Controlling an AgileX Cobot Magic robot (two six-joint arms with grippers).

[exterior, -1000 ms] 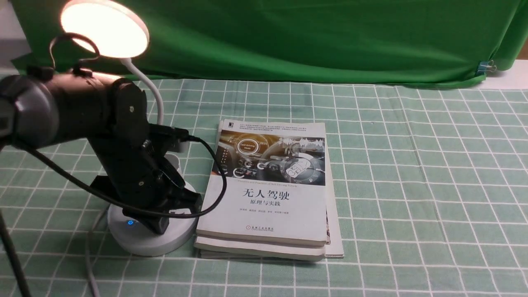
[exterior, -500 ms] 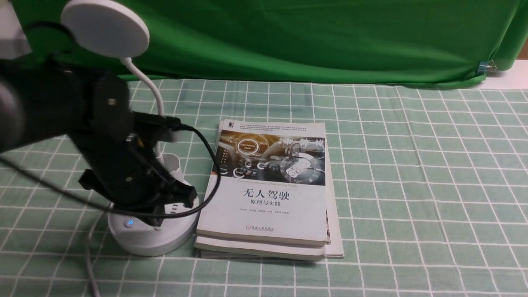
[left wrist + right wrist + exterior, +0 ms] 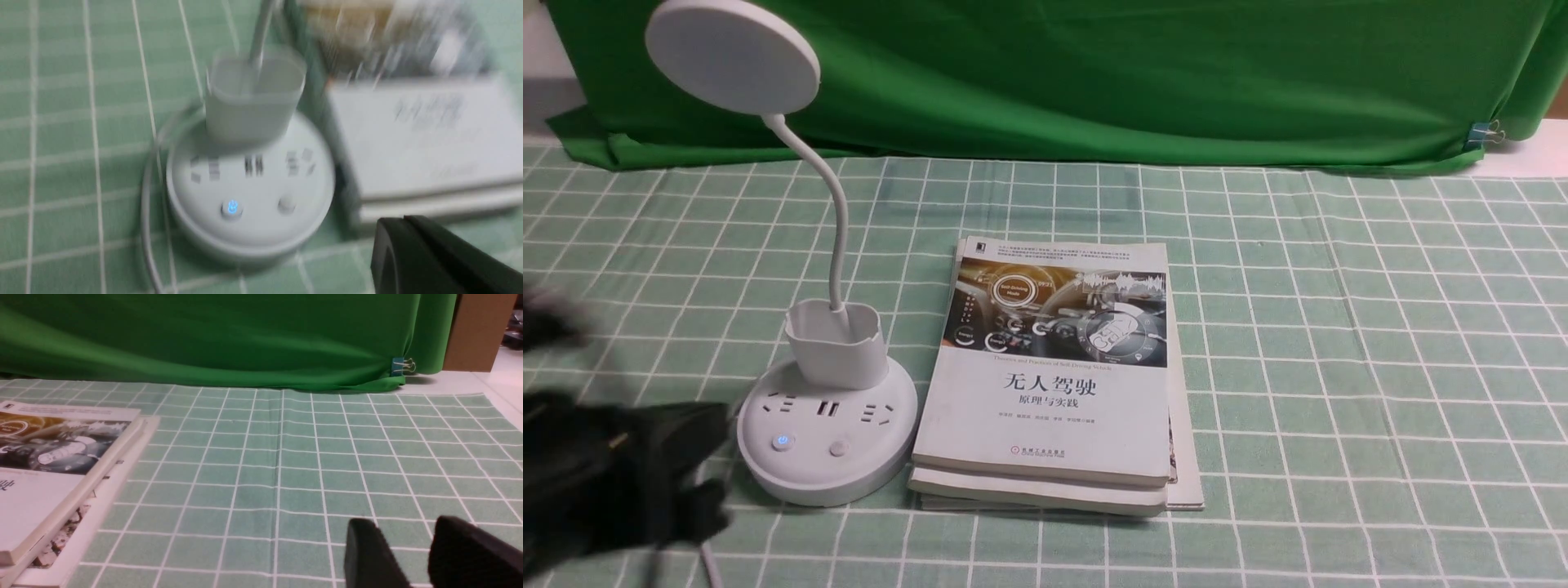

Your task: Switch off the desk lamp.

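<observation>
The white desk lamp stands left of centre on the checked cloth. Its disc head is dark, and a small blue light glows on one base button beside a plain button. My left arm is a dark blur at the near left, clear of the lamp base. In the left wrist view my left gripper is shut and empty, beside the base. My right gripper is open over bare cloth with nothing between its fingers.
A stack of books lies right against the lamp base. The lamp's white cable runs toward the near edge. A green backdrop hangs along the far side, held by a binder clip.
The lamp head was lit a second ago and is now dark. My left gripper has lifted off the base and pulled back to the near left.
</observation>
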